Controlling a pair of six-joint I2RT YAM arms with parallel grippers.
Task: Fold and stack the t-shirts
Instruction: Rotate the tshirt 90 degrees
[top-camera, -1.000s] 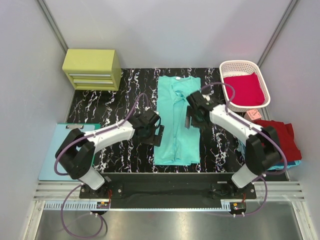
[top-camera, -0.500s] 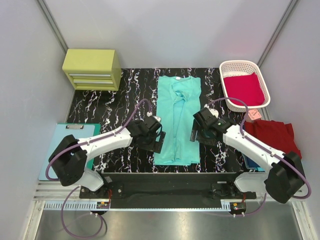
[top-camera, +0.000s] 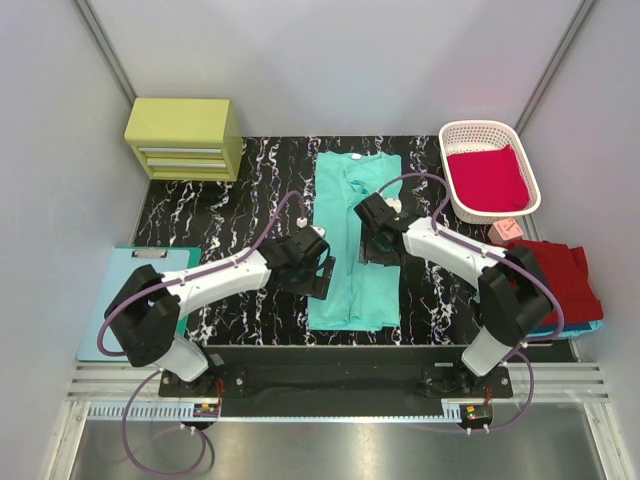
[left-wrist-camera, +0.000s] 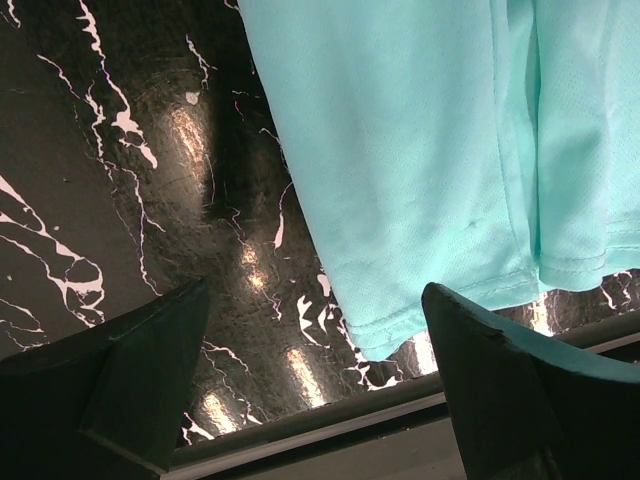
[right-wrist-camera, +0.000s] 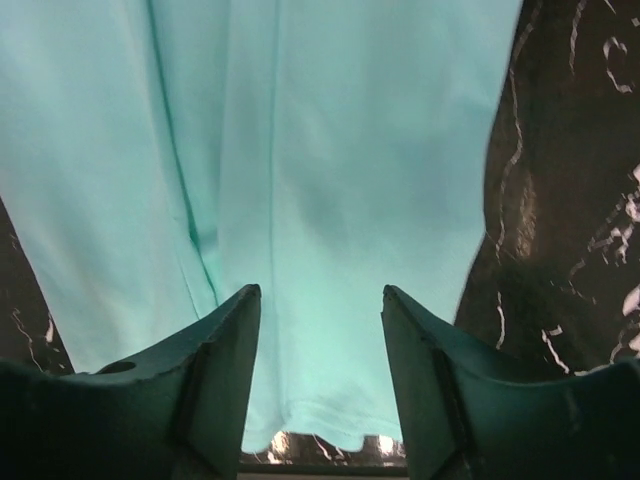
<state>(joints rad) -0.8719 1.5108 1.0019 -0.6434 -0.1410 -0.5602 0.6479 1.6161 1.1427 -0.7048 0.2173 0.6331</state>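
I am folding the mint-teal t-shirt (top-camera: 352, 200), a long strip lying from 12 to 6 on the desk (top-camera: 200, 215). My left gripper (top-camera: 314, 270) is wide open at its 7 o'clock corner. My right gripper (right-wrist-camera: 320, 300) is open and empty above its 3 o'clock side. Next, I think, both should pinch the bottom hem.

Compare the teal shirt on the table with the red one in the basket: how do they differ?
The teal shirt lies flat on the black table as a long narrow strip; the red shirt sits in the white basket as a compact, roughly square bundle. The teal shirt is pale, the red shirt saturated. Both are plain cloth.
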